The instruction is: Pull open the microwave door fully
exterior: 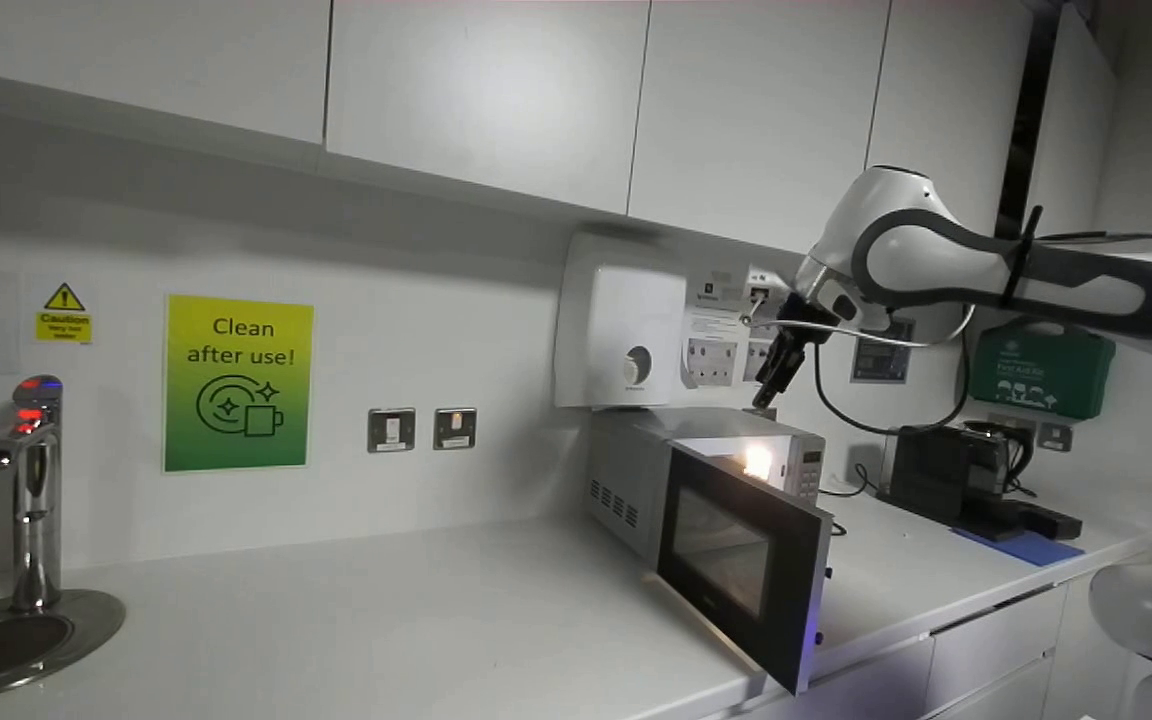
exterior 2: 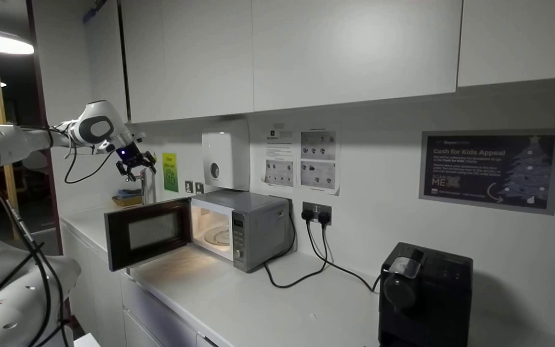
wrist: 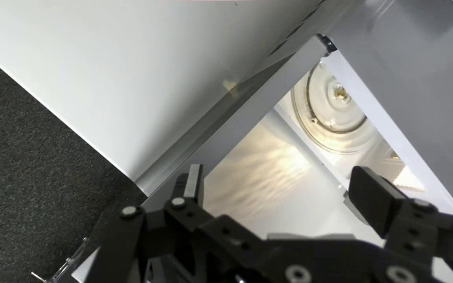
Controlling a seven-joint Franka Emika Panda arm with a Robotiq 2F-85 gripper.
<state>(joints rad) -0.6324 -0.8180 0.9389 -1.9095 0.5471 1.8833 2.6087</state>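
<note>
Claw (wrist: 275, 186) spread, above wide-open microwave door (exterior 2: 149, 232).

From my position, the forearm (exterior: 1066, 280) extends roughly level; the wrist (exterior 2: 119, 137) slants downward. The pincer (wrist: 278, 186) hangs below it (I observe both fingers (wrist: 372, 192) parted wide).

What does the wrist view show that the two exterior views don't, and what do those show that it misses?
Only the wrist view: the speckled grain of the dark floor, and a look down past the spread fingers of the gripper.

Only the exterior views, in both: the black coffee machine, the yellow-green sign and the overhead cabinets.

Shared: the gripper, the white counter, and the microwave, lit inside, its door open.
</note>
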